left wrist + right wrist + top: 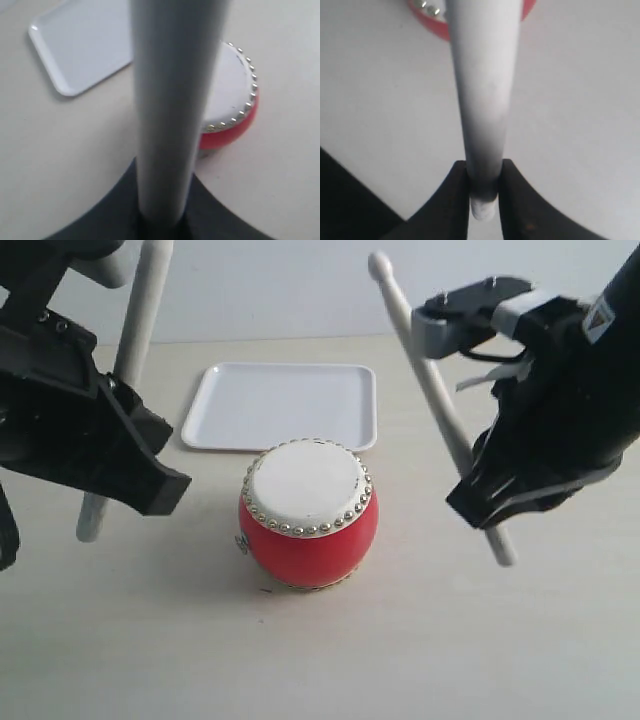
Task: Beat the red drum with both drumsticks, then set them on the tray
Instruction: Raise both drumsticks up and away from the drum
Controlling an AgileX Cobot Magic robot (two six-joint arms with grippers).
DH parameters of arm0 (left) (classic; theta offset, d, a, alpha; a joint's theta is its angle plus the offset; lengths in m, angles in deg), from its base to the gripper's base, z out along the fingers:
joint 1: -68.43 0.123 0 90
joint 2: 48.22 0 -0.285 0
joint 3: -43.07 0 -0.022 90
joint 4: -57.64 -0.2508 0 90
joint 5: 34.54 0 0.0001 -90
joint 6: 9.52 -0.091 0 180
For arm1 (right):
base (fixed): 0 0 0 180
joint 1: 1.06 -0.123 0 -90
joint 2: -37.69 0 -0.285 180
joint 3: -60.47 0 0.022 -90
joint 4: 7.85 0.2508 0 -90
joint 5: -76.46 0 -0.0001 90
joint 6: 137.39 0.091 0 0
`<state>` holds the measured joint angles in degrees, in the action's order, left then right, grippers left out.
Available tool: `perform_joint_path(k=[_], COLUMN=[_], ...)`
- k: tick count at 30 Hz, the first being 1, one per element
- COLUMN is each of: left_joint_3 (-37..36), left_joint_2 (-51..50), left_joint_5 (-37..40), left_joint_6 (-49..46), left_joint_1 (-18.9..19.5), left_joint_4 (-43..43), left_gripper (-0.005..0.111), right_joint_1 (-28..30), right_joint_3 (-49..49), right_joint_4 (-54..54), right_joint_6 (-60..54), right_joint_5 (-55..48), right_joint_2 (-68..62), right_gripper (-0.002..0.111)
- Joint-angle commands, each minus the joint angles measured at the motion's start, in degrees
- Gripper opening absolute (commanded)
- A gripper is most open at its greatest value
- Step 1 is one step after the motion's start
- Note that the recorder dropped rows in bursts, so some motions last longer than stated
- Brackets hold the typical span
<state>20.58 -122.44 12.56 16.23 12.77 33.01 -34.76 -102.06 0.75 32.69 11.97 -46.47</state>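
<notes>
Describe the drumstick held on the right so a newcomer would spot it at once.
From the red drum in the centre, look right in the exterior view: the right gripper clamps a pale drumstick near its lower end. Its rounded tip shows at the top, leaning inward, while the other drumstick, on the left, runs out of frame.

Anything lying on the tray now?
Nothing shows on the tray; the left gripper holds one drumstick, the right gripper the other drumstick. The red drum hides part of its near rim.
</notes>
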Motion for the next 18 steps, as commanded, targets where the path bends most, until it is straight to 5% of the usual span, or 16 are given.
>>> perform_joint_path(k=[1,7,18], left_joint_3=[-0.1,-0.1,-0.1], left_joint_2=[0.4,0.0,-10.6], left_joint_5=[0.4,-2.4,-21.0], left_joint_6=[11.6,14.8,13.5], left_joint_1=[-0.3,6.5,31.3], left_joint_4=[-14.5,-20.6,-21.0], left_gripper=[0.0,0.0,0.0], right_joint_1=[0.5,3.9,9.5], right_joint_3=[-3.6,-10.2,-28.3], right_joint_4=[-11.0,-18.4,-23.0], right_joint_6=[4.7,4.7,-2.1], right_joint_5=[2.5,2.8,-0.4], right_joint_2=[0.2,-7.1,-29.5], right_gripper=[0.0,0.0,0.0])
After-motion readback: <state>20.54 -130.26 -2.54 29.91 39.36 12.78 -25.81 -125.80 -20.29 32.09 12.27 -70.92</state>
